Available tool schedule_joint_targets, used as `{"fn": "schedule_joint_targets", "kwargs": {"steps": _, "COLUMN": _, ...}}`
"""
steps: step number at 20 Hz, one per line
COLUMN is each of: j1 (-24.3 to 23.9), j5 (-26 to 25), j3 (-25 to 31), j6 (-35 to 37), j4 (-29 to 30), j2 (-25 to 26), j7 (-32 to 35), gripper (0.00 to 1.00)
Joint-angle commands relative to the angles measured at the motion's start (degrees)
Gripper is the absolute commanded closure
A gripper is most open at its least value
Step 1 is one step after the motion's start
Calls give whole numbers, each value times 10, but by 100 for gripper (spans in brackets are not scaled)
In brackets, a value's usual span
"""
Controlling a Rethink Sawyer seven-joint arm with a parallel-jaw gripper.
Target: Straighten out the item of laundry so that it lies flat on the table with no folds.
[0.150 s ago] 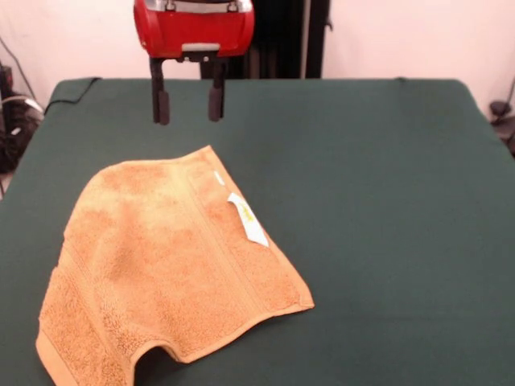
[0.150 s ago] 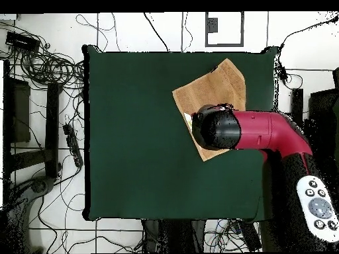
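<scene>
The tan-orange towel [image 1: 173, 265] lies on the left near part of the dark green table [image 1: 378, 201] in the front view, with its near-left part folded over and a white care tag [image 1: 248, 219] showing on top. My gripper [image 1: 189, 104] hangs open above the towel, with nothing between its black fingers [image 1: 162, 103]. From overhead, the towel [image 2: 212, 87] sits near the table's [image 2: 132, 132] upper right corner, and the red arm [image 2: 258, 131] covers part of it and hides the gripper.
Cables and dark equipment [image 2: 46, 99] lie on the floor off one side of the table in the overhead view. A black upright post [image 1: 278, 36] stands behind the table in the front view.
</scene>
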Motion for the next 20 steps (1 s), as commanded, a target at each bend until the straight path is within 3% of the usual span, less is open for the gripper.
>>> {"fn": "schedule_joint_targets", "kwargs": {"steps": 1, "j1": 32, "j5": 37, "j3": -16, "j6": -13, "j4": 40, "j2": 50, "j7": 150, "gripper": 0}}
{"fn": "schedule_joint_targets", "kwargs": {"steps": 20, "j1": 61, "j5": 91, "j3": -26, "j6": -6, "j4": 26, "j2": 78, "j7": 133, "gripper": 0}}
